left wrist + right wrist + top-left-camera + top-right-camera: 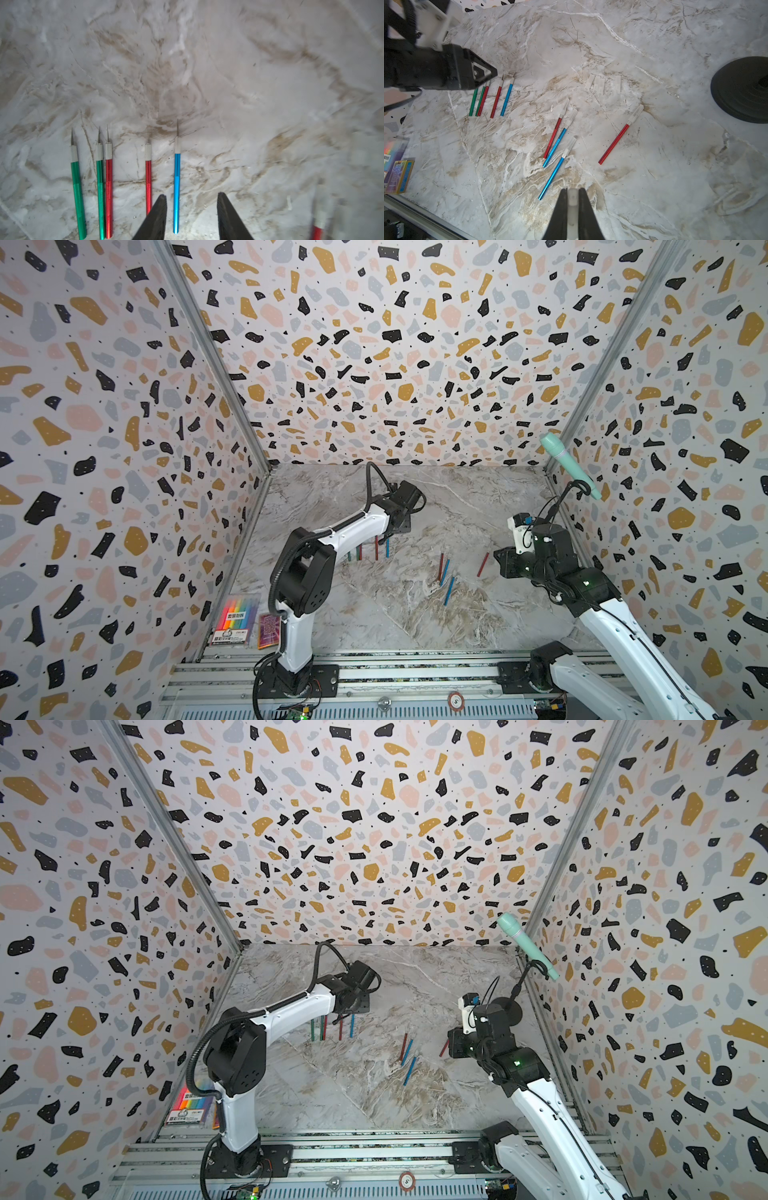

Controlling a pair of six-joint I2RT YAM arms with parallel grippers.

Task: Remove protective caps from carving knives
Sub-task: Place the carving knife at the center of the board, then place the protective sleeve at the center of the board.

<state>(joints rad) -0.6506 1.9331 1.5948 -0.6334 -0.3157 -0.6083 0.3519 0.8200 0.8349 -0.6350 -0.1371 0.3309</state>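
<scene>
Room: terrazzo walls (pixel 395 344) on three sides, and a marble tabletop (pixel 407 614) spread out below us.
Left gripper (pixel 192 194): jaws apart, nothing pinched; we hover over the left-hand row.
Bared row: five carving knives (pixel 496 99) side by side, left of centre, grey points facing far. The blue knife (pixel 176 187) lies on the marble between our left jaws, touching neither.
Right gripper (pixel 573 189): clamped on a clear cap (pixel 572 207), above the near centre-right.
Capped knives (pixel 554 147): we count four, right of centre. Three lie close together, with one red well to their right.
Loose caps (pixel 596 83): a small clear cluster just far of that group.
Step, as we read it: the blue knife is laid down and its cap waits to be dropped off.
Doing it well: we'd lift the left straight up so no jaw nudges the blue knife out of line. Then we'd carry the cap to the cluster and open low so it doesn't skitter.
Watch for: bare points in the row, and clear caps that are hard to spot on pale marble.
</scene>
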